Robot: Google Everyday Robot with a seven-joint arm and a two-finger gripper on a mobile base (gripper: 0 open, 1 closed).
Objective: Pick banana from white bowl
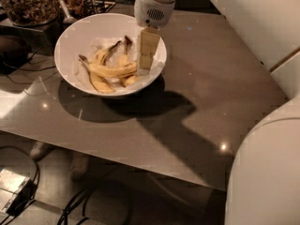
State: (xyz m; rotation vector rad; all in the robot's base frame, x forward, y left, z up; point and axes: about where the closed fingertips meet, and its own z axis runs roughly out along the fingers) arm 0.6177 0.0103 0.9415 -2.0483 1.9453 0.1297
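**Dim grey table, gripper above the bowl's 3 o'clock side**

A glossy grey table (pixel 197 102) fills the view under low light, with floor cables in shadow below it. The white bowl (pixel 65 41) sits toward 10 o'clock on the tabletop, and a dark container of nuts (pixel 28 3) stands beyond it at about 11 o'clock.

Three bananas lie on the crumpled paper in the bowl. The banana (pixel 112 71) wanted here is the long slim one, lying almost crosswise with its dark stem at 9 o'clock and its tip at 3 o'clock. A shorter banana (pixel 99 81) curves beneath it toward 6 o'clock, and another (pixel 105 55) lies at 12 o'clock.

The gripper (pixel 145 62) hangs nose-down over the bowl's 3 o'clock side, above the long banana's tip. It is seen edge-on, so I cannot tell whether it is spread or closed.

The risks, as I judge them:
- The bananas overlap, so a grasp may catch a neighbour too.
- A hold at the tapered tip may slip, or let the fruit swing.
- Pressing down near the wall could tip or slide the bowl.
- The paper may lift along with the fruit.
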